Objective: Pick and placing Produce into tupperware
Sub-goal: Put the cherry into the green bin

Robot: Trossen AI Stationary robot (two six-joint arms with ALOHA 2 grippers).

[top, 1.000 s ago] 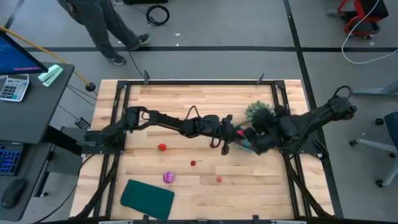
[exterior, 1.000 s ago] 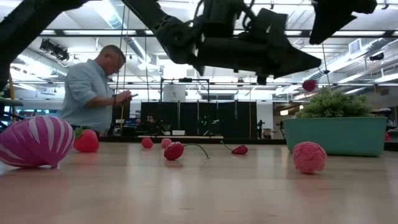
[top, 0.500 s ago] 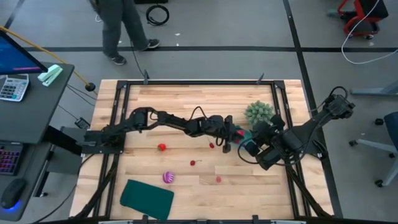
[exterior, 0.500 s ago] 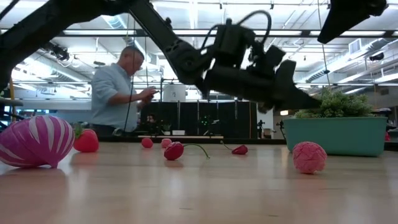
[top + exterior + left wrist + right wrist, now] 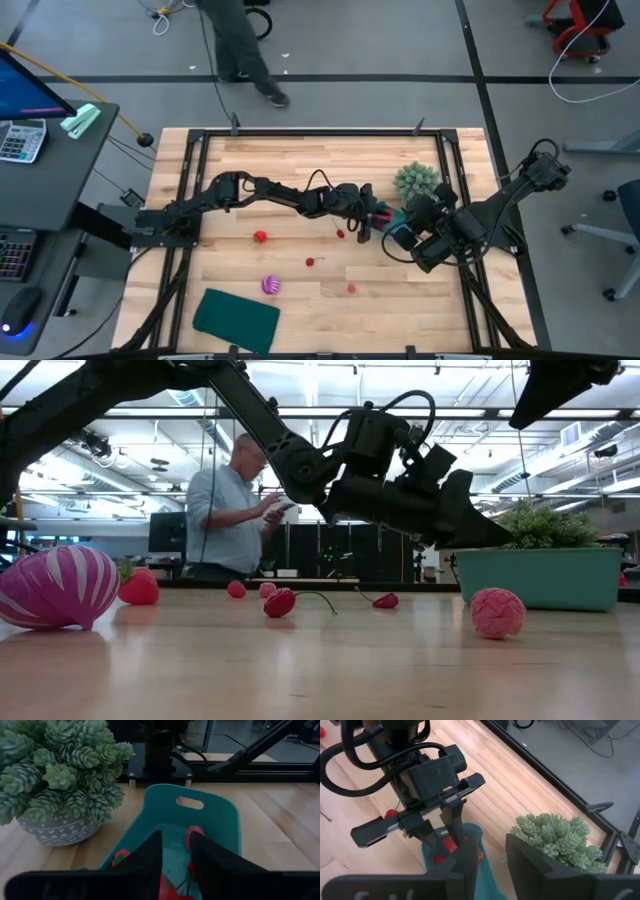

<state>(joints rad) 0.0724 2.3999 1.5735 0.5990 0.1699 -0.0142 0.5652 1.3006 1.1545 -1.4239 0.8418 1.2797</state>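
The teal tupperware [image 5: 220,820] stands on the table next to a potted green clump [image 5: 60,775] and holds a few red produce pieces [image 5: 194,832]. My left gripper [image 5: 175,855] reaches nearly level over the tub's near rim, open, with nothing between its fingers; in the low view the left gripper [image 5: 495,540] points at the tub [image 5: 540,578]. My right gripper [image 5: 490,870] hangs open high above the tub, touching nothing. On the bare wood lie a striped purple ball [image 5: 270,285], a red fruit [image 5: 261,237], a cherry [image 5: 311,262] and a pink-red piece [image 5: 352,288].
A dark teal flat sheet [image 5: 237,318] lies at the near left. A small red piece [image 5: 339,234] sits just left of the tub. Black frame rails [image 5: 320,132] run around the table. A person walks on the floor beyond the far edge.
My left gripper has sunk toward the tub and reached a little farther right. The red piece that hung at its fingertips in the low view no longer shows there. My right arm has swung back toward the near edge, away from the green clump.
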